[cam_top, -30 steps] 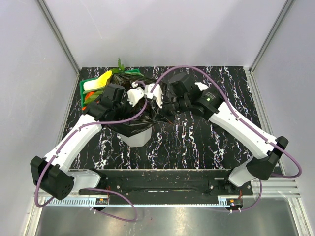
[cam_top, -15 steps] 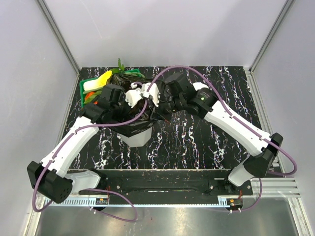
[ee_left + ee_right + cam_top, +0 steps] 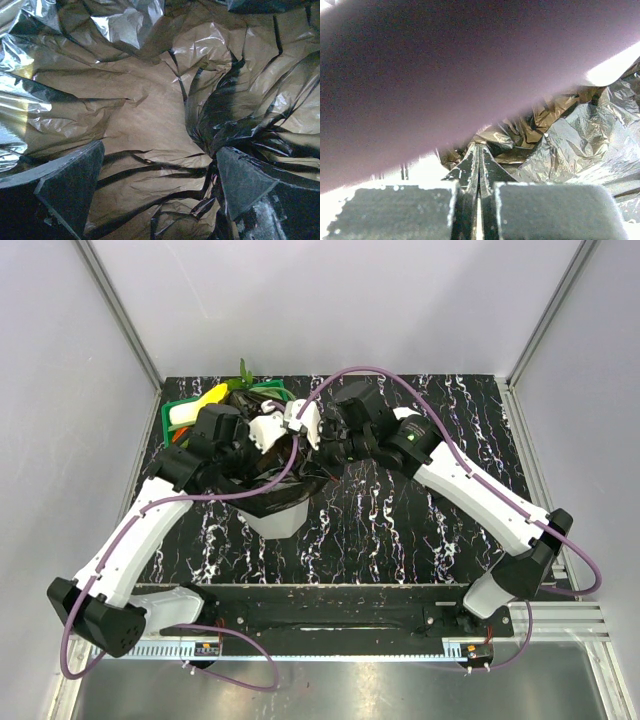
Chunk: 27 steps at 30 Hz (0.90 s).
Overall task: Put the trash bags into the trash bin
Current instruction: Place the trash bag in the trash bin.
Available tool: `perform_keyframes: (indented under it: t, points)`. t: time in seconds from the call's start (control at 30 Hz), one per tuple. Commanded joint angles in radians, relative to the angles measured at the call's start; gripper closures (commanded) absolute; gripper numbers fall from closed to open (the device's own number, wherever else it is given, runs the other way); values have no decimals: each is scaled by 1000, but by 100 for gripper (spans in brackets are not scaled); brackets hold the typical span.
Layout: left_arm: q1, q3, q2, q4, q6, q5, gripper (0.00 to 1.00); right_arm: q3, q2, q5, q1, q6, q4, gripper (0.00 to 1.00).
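A glossy black trash bag [image 3: 290,478] is draped over the top of the white trash bin [image 3: 277,521], left of the table's middle. My left gripper [image 3: 268,440] points down into the bag's mouth. In the left wrist view its jaws [image 3: 155,187] stand wide open, with only crumpled film [image 3: 150,115] between them. My right gripper [image 3: 310,443] is at the bag's right edge. Its fingertips [image 3: 479,150] are pressed together, shut on the trash bag [image 3: 580,135], whose crumpled film meets their tips.
A green basket [image 3: 168,420] of toy vegetables stands right behind the bin on the left. A purple cable [image 3: 445,75] blurs across the top of the right wrist view. Grey walls close in the black marbled table [image 3: 420,520].
The left gripper has risen, and the right one has shifted slightly left and toward the back over the bin. The right arm has reached further left, and the bag's right edge has drawn in with it.
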State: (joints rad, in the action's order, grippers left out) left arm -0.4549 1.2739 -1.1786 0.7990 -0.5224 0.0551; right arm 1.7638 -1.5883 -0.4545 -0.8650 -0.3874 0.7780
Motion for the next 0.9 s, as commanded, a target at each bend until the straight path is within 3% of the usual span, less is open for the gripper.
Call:
perform_keyframes:
  t: [0.0,0.5,0.87]
  points:
    - [1,90,40,-72,19,29,1,14,-22,20,-8,18,24,100]
    - [1,114,89,-193,108,-76,1,-35,10,-1,-8,-28,43,100]
    - [1,171,117,-219,162,-61,1,-41,14,7,-8,-38,46,100]
